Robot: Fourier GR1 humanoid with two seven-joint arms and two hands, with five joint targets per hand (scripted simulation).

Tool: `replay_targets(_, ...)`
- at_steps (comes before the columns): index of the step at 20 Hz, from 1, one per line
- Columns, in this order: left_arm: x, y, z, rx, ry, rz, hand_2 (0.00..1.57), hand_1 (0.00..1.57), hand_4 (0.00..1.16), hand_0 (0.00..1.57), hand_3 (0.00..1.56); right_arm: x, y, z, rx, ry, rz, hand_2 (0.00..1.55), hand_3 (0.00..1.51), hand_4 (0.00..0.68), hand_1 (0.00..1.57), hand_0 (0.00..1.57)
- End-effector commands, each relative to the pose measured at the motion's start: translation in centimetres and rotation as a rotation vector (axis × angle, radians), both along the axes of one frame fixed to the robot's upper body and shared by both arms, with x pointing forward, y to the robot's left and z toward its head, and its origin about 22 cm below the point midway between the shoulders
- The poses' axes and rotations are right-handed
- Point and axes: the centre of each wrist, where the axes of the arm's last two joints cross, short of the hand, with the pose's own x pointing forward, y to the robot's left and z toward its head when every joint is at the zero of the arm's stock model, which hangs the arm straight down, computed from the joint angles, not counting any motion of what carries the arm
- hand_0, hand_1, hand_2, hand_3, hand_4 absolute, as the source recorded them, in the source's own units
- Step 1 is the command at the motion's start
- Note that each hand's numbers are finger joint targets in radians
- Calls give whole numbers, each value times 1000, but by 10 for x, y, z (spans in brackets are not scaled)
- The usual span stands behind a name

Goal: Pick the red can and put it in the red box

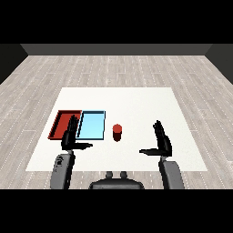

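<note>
White table (136, 98): trays (91, 125), red can (117, 132)

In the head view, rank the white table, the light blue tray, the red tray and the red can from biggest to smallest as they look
1. white table
2. light blue tray and red tray: look alike, the red partly hidden by the left hand, so unranked
3. red can

Red tray (59, 119) near corner behind left hand (69, 136).

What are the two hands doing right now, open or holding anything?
Left hand: open, fingers straight, holding nothing, over the near edge of the trays.
Right hand: open, fingers straight, holding nothing; the red can stands apart on the table.
</note>
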Motion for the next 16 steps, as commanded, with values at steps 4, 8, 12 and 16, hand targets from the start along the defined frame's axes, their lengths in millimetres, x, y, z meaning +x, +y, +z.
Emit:
replay_targets(4,2,-6,-10,-27,-112,-13,0,0,0,0,0,-4,9,-10,12,-86,24,0,0,0,0,0)
replay_targets(8,-1,17,-21,-55,-119,-5,0,0,0,0,0,-6,9,-7,28,-72,31,0,0,0,0,0)
replay_targets(12,-17,14,-11,-47,-131,0,0,0,0,0,0,-20,13,-1,41,-77,26,0,0,0,0,0)
replay_targets(16,4,2,-15,-59,-117,-13,0,0,0,0,0,-17,11,-17,32,-61,26,0,0,0,0,0)
